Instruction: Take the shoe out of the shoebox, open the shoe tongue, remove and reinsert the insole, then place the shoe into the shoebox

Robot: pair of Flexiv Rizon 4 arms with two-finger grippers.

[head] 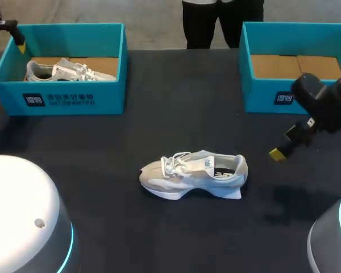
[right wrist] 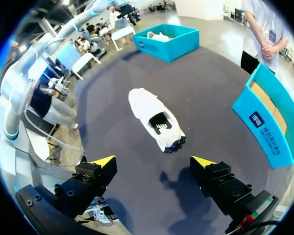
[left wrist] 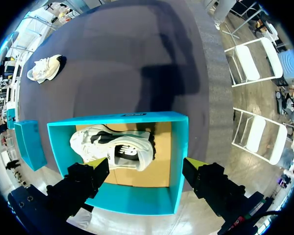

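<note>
Two white-and-beige lace-up sneakers: the loose sneaker (head: 193, 173) lies mid dark tabletop (head: 131, 131), toe left; the boxed sneaker (head: 68, 71) sits in the far-left shoebox (head: 74, 99), one of two open teal cardboard boxes. Left jaws hang wide open above it; right jaws, open and holding nothing, hover right of the loose sneaker's heel. The far-right shoebox (head: 261, 96) is cut off at the edge.

Upper right in the head view, the teal cardboard shoebox (head: 261, 94) runs off the frame, one corner behind the dark right arm (head: 321, 99). Upper left, a second teal shoebox (head: 108, 96) half hides the white laced sneaker (head: 68, 71).
</note>
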